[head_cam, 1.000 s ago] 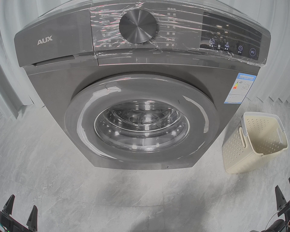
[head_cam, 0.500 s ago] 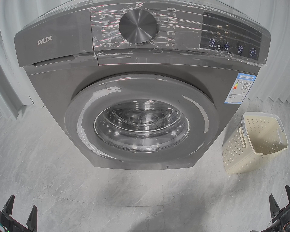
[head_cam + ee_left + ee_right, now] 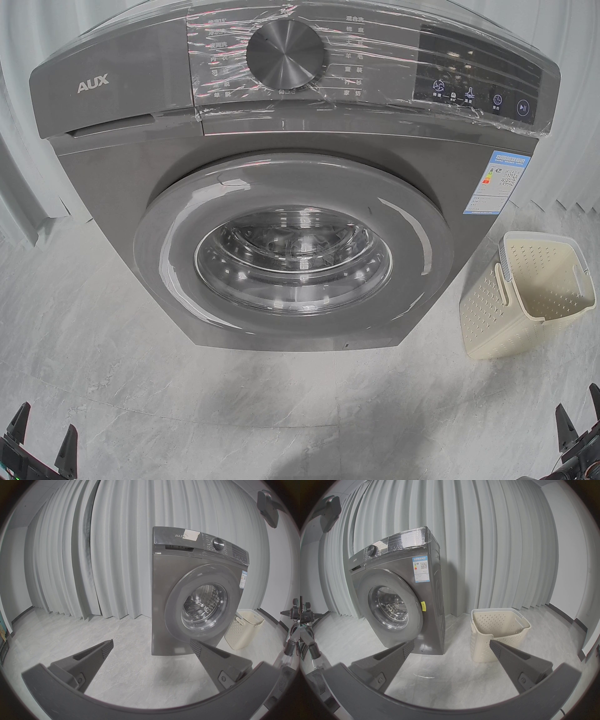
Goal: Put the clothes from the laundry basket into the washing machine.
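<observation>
Head view: the cream perforated plastic laundry basket (image 3: 531, 294) stood right of the closed grey metal washing machine (image 3: 294, 250), well ahead of the left end effector (image 3: 44, 431) and right end effector (image 3: 578, 409), both spread open. Left wrist view: the basket sat beyond the machine. Right wrist view: it stood ahead, well apart.

Pale grey pleated curtains (image 3: 118, 558) run all along the back and hang right down to the floor, with pretty even folds. The floor (image 3: 281, 394) is light grey marble-look tile, kinda glossy, with thin seams. Over on the right side there's a plain white wall (image 3: 572, 552) with a dark baseboard (image 3: 564, 614) along the bottom.
</observation>
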{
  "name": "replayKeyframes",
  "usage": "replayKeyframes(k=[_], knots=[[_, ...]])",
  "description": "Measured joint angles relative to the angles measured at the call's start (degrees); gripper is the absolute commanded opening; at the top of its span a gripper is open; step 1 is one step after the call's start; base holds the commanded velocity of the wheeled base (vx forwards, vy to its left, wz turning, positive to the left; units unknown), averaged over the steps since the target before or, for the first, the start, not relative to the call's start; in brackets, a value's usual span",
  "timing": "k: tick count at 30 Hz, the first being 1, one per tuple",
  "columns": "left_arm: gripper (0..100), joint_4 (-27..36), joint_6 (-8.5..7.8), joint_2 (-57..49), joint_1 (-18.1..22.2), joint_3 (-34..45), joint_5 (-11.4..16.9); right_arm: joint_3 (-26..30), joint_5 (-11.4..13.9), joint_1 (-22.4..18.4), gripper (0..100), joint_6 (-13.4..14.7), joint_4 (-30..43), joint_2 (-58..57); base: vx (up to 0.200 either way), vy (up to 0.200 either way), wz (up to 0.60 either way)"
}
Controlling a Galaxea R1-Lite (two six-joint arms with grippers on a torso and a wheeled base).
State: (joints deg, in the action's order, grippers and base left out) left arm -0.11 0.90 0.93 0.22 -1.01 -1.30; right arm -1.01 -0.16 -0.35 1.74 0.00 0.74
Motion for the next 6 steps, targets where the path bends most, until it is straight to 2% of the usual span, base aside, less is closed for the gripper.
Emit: replayKeyframes(k=[6], knots=[[100,0.04,0.0,0.0,0.02,0.0,0.02,0.0,0.0,0.0,100,-0.13,0.0,0.0,0.0,0.0,0.0]])
